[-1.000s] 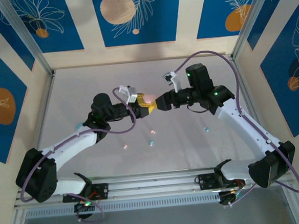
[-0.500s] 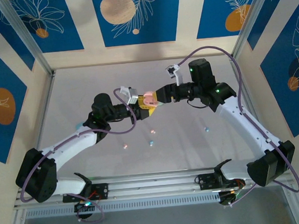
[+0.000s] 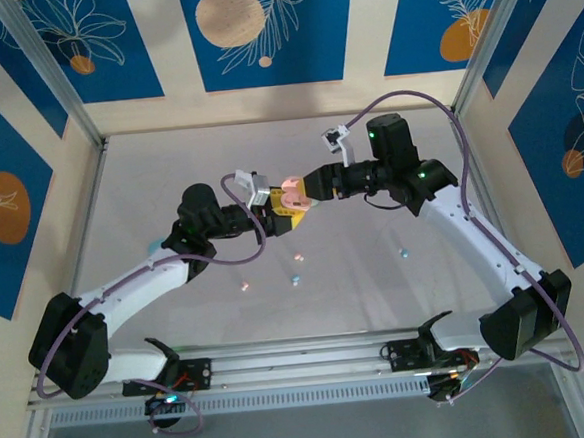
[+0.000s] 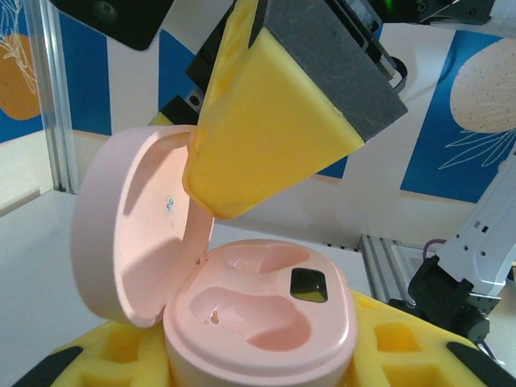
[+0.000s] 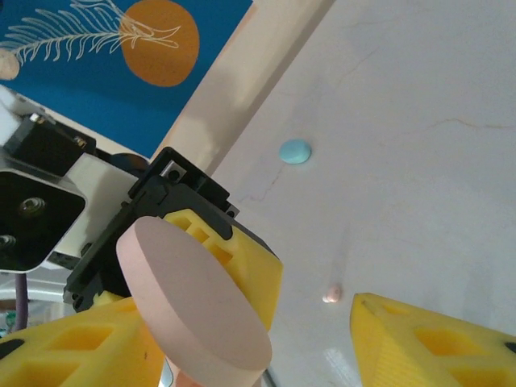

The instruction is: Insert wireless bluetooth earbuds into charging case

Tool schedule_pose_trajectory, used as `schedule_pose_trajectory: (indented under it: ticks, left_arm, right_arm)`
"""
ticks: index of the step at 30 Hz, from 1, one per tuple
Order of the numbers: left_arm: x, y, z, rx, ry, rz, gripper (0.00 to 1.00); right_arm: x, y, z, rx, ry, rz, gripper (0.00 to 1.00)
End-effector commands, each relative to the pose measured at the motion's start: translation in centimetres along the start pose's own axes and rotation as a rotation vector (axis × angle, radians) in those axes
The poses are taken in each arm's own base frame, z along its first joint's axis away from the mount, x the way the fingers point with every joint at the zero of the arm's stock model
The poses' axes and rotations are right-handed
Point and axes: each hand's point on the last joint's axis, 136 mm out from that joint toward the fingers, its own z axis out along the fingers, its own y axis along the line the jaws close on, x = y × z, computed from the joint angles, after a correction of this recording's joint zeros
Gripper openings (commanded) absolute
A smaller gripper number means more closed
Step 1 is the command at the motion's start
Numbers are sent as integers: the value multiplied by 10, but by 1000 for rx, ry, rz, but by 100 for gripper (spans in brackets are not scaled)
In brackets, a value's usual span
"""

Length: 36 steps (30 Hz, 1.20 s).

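The desk [image 3: 378, 303] lies under both arms, which meet above its middle. The right arm [image 3: 474, 236] has moved only slightly over the last second, and the right claw [image 3: 313, 185], which was already at the case, is still up against it. The left claw [image 3: 283, 210] has hardly shifted and stays clamped on the pink charging case [image 4: 266, 322], with yellow pads on either side of its base. The right claw's fingers are apart and hold nothing. One yellow finger [image 4: 274, 137] presses against the edge of the lid [image 4: 133, 234], which stands up on its hinge. Both wells in the case look empty. I judge from this that the opening step is about done and the case is ready to be loaded, though no bud is in hand yet. The task's small pieces lie loose on the desk, nearer the bases: a pink earbud [image 3: 244, 283], a light blue earbud [image 3: 295, 279] near it to the right, and another blue earbud [image 3: 403, 253] well apart under the right arm
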Motion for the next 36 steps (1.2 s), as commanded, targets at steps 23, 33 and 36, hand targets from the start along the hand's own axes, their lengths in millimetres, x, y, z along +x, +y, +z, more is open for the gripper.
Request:
schedule_pose_trajectory:
  ticks: [23,33,36]
  left_arm:
    - [-27,-23,7,120,-43,34,32]
    - [-28,-22,6,109,-49,37,44]
    - [-31,-22,6,107,-63,36,47]
  right_arm:
    - [13,39,-2,-141,-26,-721,6]
    - [13,42,-6,-131,-60,-761,1]
    - [13,40,-5,-121,-64,-762,0]
